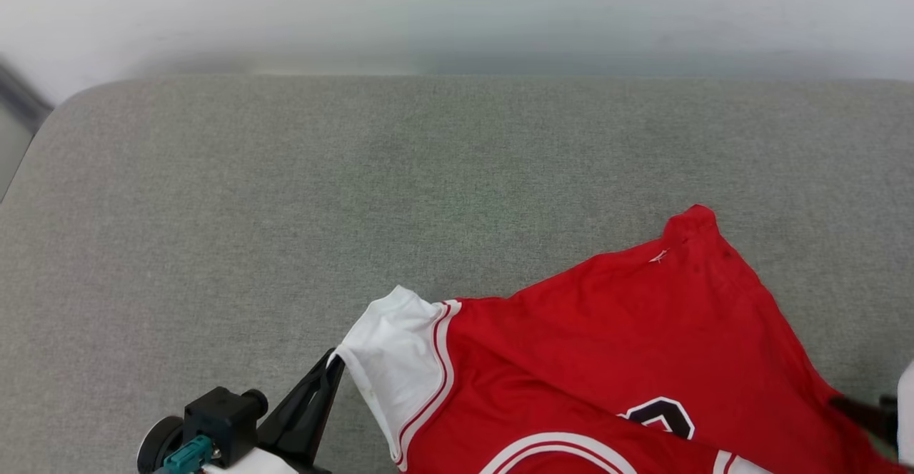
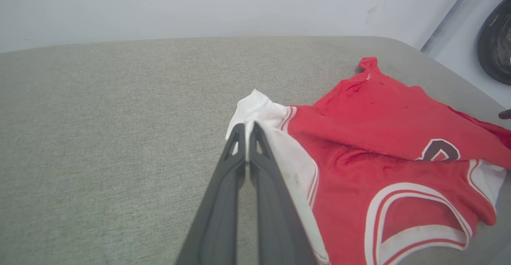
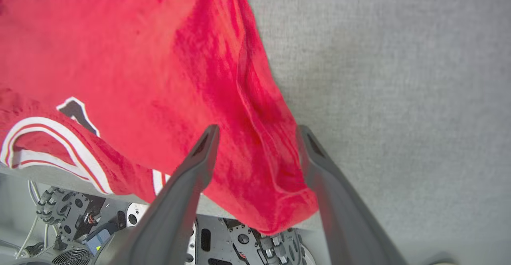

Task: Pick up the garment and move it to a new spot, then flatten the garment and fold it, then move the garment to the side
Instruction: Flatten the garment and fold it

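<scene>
While left gripper [image 2: 246,128] pinches garment [image 1: 607,331], right gripper [image 3: 257,131] gapes wide; grey cushion [image 1: 285,195] beneath.

This looks like a bare robot test room. A grey fabric-covered bench [image 1: 285,195] with rounded corners stands against a plain white wall [image 1: 457,10]. Below its edge, the robot's wheeled base [image 3: 60,209] shows loose cables [image 3: 30,225] and a fan grille [image 3: 70,257].

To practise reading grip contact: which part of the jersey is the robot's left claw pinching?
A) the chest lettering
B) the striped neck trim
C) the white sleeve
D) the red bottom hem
C: the left claw is shut, fingers together, on the edge of the white sleeve of the jersey.
</scene>
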`<state>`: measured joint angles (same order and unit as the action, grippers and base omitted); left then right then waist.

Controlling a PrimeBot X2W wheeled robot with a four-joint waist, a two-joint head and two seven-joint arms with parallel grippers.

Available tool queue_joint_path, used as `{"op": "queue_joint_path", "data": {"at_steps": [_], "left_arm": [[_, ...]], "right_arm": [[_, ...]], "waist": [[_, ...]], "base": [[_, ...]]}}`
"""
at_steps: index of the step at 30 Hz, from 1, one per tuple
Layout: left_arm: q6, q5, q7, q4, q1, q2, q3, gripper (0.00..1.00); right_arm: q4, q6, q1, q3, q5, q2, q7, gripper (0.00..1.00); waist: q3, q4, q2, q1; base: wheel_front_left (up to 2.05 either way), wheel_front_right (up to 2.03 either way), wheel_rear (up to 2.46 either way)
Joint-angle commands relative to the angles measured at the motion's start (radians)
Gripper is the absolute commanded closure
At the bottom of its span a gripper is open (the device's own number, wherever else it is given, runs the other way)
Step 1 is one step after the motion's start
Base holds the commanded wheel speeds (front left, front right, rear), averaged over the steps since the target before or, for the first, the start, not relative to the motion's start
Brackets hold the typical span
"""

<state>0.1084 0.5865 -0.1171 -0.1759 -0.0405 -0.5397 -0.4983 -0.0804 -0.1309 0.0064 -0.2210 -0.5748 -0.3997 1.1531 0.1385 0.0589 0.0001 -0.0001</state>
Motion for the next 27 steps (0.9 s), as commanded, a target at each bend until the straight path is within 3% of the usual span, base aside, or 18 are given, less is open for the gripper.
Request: {"op": "queue_joint_path", "data": {"at_steps": [1, 9, 18, 27], "left_arm": [[0.001, -0.009, 0.002, -0.014, 0.018, -0.001, -0.002, 1.0], [-0.007, -0.029, 0.009, -0.058, 0.057, -0.002, -0.014, 1.0], [-0.025, -0.046, 0.012, -0.084, 0.133, 0.024, -0.036, 1.0], [-0.039, -0.056, -0.001, -0.074, 0.177, 0.044, -0.053, 1.0]], "right_arm": [[-0.029, 0.0, -0.061, 0.005, -0.012, -0.01, 0.015, 0.0], [-0.053, 0.0, -0.263, 0.063, 0.01, -0.009, 0.044, 0.0], [0.093, 0.0, -0.481, 0.118, 0.149, -0.005, 0.065, 0.0], [0.239, 0.0, -0.564, 0.149, 0.225, -0.045, 0.017, 0.0]], "waist": [[0.017, 0.015, -0.0001, 0.0001], [0.094, 0.069, -0.0001, 0.0001], [0.225, 0.172, -0.0001, 0.0001], [0.302, 0.23, -0.0001, 0.0001]], "base": [[0.0, 0.0, 0.0], [0.0, 0.0, 0.0], [0.0, 0.0, 0.0], [0.0, 0.0, 0.0]]}}
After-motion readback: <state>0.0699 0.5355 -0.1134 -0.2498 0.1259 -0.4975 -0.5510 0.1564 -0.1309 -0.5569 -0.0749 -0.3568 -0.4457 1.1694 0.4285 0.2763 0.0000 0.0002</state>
